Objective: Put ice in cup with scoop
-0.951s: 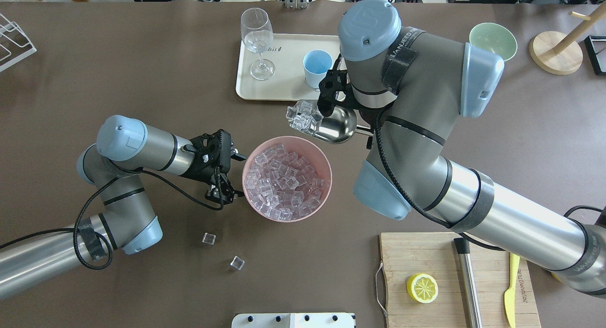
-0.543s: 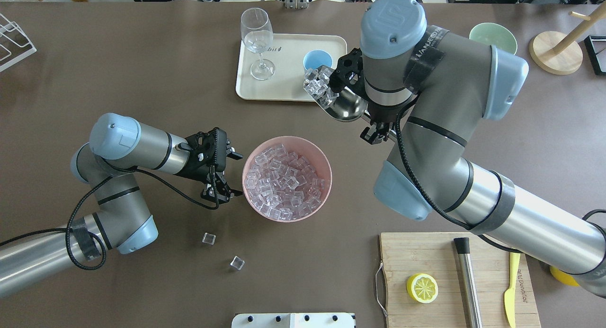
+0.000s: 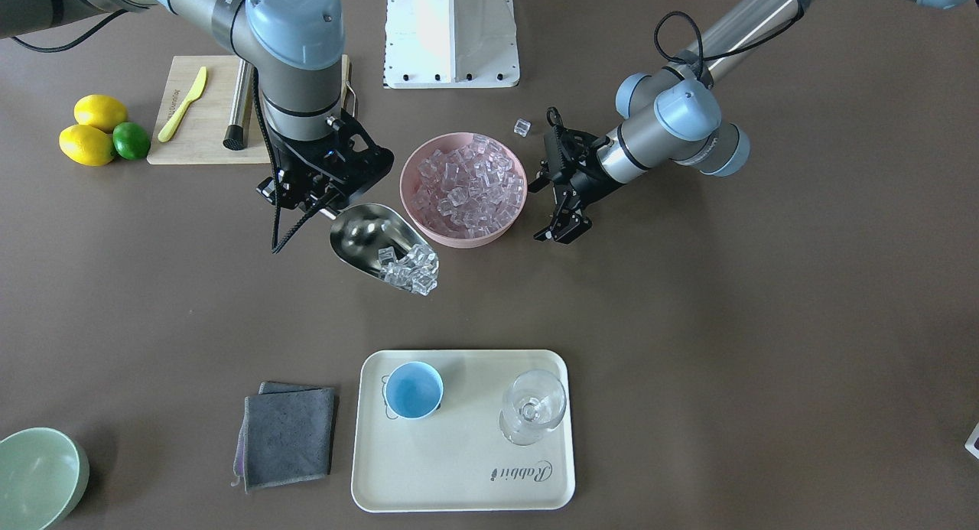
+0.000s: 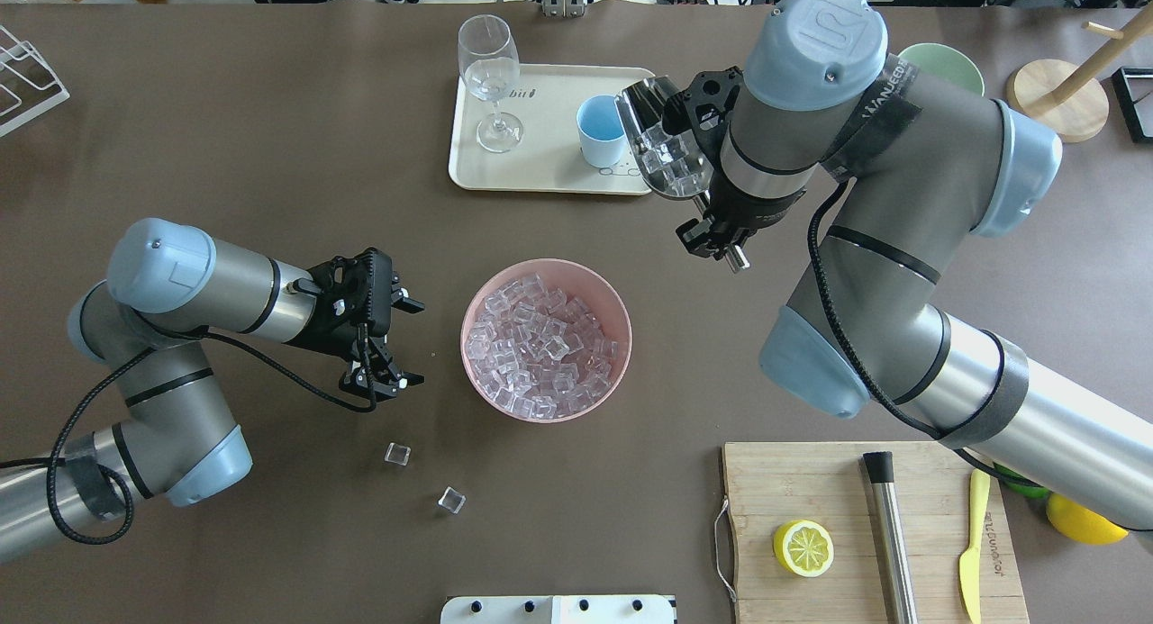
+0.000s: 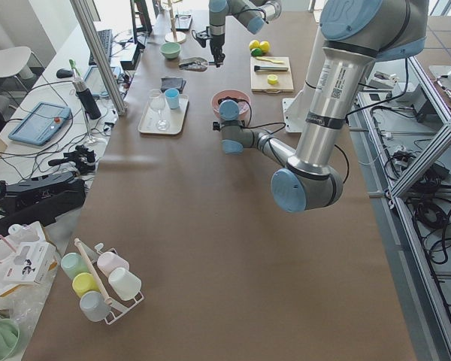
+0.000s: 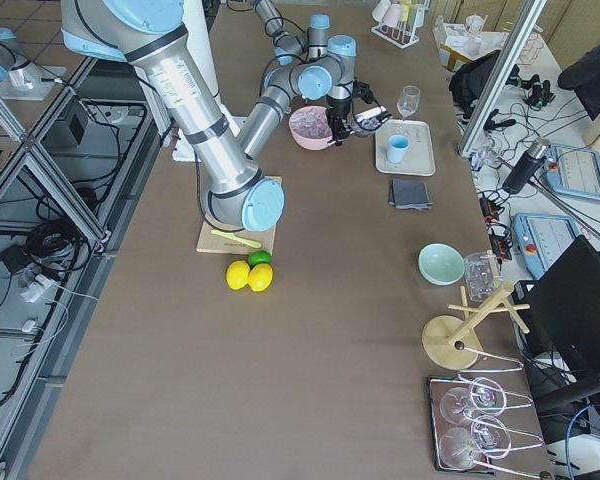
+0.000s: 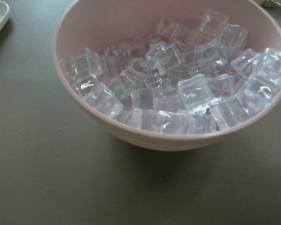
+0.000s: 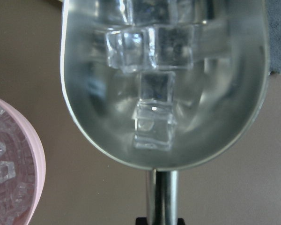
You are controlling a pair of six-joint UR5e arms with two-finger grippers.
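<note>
- Right gripper (image 4: pixel 716 239) pinched on the scoop (image 3: pixel 361 235) by its rod handle; the scoop is off the counter, mouth tilted toward the far edge.
- Ice (image 3: pixel 409 266) bunched at the scoop's mouth.
- Cup (image 4: pixel 601 129) upright on the cream tray (image 3: pixel 459 453) at mid far edge, on the tray's right half.
- Scoop hangs between the pink bowl (image 4: pixel 547 264) and the tray; can't tell if its mouth is over the tray.
- Pink bowl at counter centre, full of ice cubes (image 4: pixel 545 345).
- Left gripper (image 4: pixel 407 345) spread wide, holding nothing, just left of the bowl, not touching.
- Two loose cubes (image 4: pixel 397 454) on the counter toward the robot-side edge.
</note>
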